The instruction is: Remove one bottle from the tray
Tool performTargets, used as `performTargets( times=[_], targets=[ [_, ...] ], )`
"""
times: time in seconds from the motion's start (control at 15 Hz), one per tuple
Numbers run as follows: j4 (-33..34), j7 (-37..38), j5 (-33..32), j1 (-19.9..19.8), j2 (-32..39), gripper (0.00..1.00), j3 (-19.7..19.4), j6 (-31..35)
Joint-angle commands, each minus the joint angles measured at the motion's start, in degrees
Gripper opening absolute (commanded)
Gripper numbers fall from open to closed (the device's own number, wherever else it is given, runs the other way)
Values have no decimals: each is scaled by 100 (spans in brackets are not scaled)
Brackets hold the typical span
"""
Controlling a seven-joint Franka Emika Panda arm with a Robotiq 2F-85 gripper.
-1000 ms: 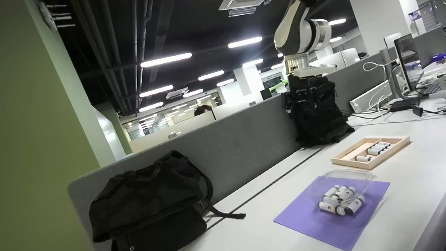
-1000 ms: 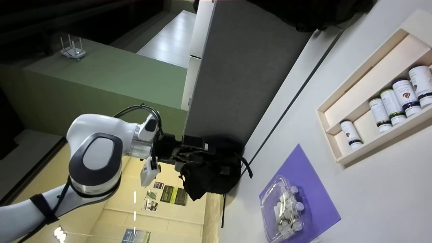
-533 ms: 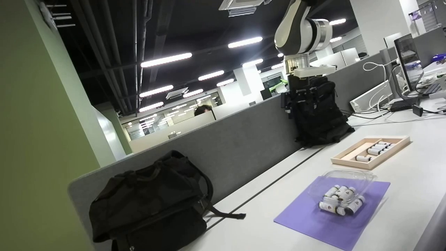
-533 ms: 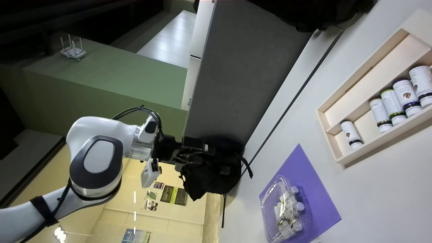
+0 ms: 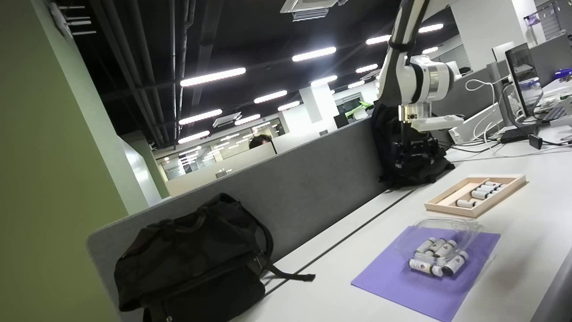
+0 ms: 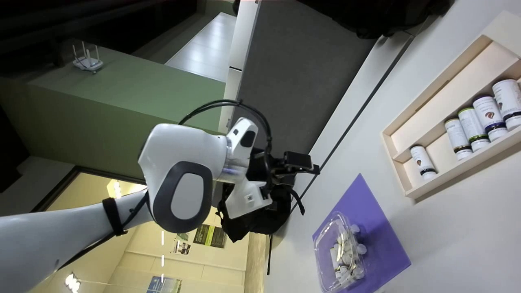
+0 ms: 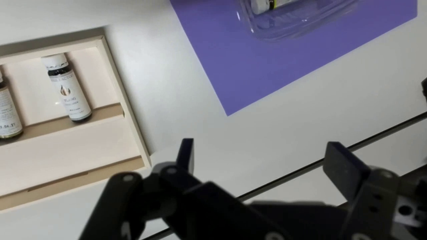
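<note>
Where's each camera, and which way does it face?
An exterior view: nearer the mat, looking toward the tray; arm at upper right.
An exterior view: nearer the tray, rolled sideways, facing the divider; arm from the left.
Wrist view: on the arm, looking down at tray and mat; open tool at bottom.
Both exterior views share tray, mat, divider, arm.

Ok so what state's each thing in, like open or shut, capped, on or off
Gripper: open, holding nothing
Tray: open-topped
Tray bottles: lying, visible caps on
Mat: flat
Box: on the mat, lid hard to make out
Box bottles: lying jumbled
Backpacks: can't tell if zipped
Monitor: can't tell on or off
Ceiling lights: on
Router: too small to tell
</note>
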Motion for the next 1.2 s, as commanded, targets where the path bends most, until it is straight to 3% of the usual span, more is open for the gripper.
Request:
performTargets(
  times=[0.0,0.2,0.33,0.4,0.87,1.13],
  targets=[
    [53,-1204,769,-306,449,100,201,220],
    [69,-2070,660,-494,641,100,117,52],
    [145,-1531,-5,-346,809,100,-279,-125],
    [8,-1844,392,-405,716,100,-35,93],
    [160,-1785,148,-422,972,100,-262,-18],
    [310,-2038,418,-663,1492,100,-266,541]
  ],
)
